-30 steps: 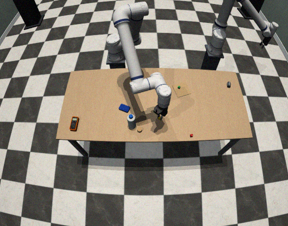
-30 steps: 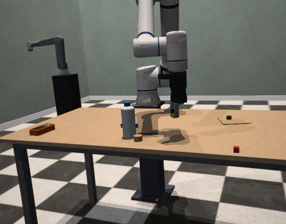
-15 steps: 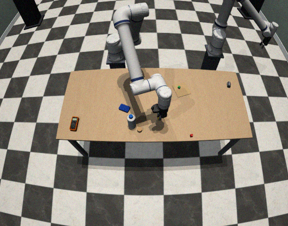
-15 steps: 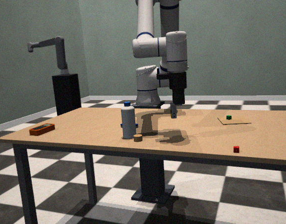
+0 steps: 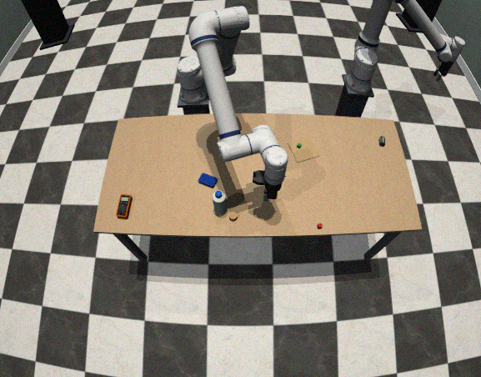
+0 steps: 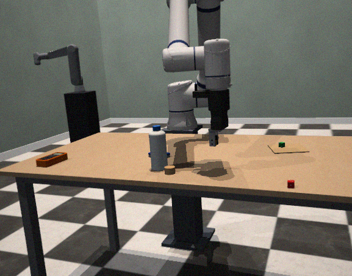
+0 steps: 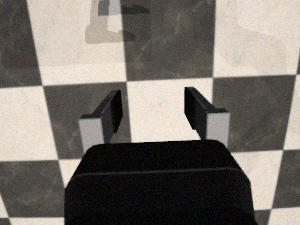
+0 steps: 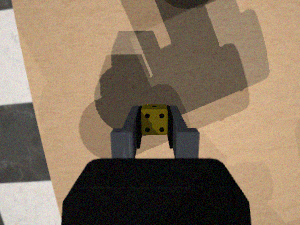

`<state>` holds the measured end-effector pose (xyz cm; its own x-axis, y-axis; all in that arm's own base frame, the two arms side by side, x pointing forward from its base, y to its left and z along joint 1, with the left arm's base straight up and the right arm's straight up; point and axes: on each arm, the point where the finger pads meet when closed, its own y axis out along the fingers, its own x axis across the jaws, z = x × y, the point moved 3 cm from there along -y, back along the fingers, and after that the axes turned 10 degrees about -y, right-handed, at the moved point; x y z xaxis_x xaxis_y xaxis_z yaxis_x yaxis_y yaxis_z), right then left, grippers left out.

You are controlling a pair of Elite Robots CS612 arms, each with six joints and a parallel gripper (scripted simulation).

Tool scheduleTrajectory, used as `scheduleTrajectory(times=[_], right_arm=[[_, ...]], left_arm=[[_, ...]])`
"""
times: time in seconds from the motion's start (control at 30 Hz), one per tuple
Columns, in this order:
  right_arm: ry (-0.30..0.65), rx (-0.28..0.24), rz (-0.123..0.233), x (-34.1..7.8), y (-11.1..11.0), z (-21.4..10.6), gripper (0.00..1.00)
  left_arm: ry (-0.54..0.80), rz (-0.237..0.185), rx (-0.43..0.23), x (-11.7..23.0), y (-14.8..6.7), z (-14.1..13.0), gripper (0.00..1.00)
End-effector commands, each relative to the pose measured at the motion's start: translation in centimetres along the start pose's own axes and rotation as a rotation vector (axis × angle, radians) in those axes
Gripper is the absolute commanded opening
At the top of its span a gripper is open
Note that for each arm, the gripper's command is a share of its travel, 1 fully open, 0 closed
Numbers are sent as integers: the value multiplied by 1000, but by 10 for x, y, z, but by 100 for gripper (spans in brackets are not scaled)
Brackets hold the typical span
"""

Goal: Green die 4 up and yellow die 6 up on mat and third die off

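Between the right jaws, a yellow die (image 8: pixel 154 121), four dark pips camera-side.

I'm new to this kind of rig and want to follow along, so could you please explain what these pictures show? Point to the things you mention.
Two jointed arms with two-fingered grippers work here. The top view looks down on the table (image 5: pixel 164 138) (image 6: pixel 93 171); the exterior view looks across it. Each wrist view looks past its own gripper's fingers.

The right gripper (image 5: pixel 271 197) (image 6: pixel 213 143) (image 8: pixel 154 118) holds a yellow die (image 8: pixel 154 121) above the table. The left gripper (image 5: pixel 438 77) (image 7: pixel 152 101) is open and away from the table, over the floor.

On the table are a mat (image 5: pixel 305 155) (image 6: pixel 292 149) bearing a green die (image 5: pixel 298 145) (image 6: pixel 281 145), a red die (image 5: pixel 319 226) (image 6: pixel 291 184) off the mat, a bottle (image 5: pixel 219 204) (image 6: pixel 158 151), an orange-cased meter (image 5: pixel 123 206) (image 6: pixel 52 159) and a few smaller things.
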<state>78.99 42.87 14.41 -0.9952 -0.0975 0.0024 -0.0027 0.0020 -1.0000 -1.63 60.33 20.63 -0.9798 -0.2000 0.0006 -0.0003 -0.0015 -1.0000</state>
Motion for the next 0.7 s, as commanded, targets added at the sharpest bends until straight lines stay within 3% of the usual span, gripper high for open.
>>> scheduleTrajectory(times=[0.0, 0.03, 0.3, 0.37, 0.67], right_arm=[[174, 2, 3, 0, -1, -1, 40], [176, 2, 3, 0, -1, -2, 40], [483, 2, 3, 0, 0, -6, 40], [483, 2, 3, 0, 0, -6, 40], [748, 1, 3, -1, 2, -11, 40]], left_arm=[[0, 1, -1, 0, -1, 0, 100], [0, 1, -1, 0, -1, 0, 100], [0, 1, -1, 0, -1, 0, 100], [0, 1, -1, 0, -1, 0, 100], [0, 1, -1, 0, -1, 0, 100]])
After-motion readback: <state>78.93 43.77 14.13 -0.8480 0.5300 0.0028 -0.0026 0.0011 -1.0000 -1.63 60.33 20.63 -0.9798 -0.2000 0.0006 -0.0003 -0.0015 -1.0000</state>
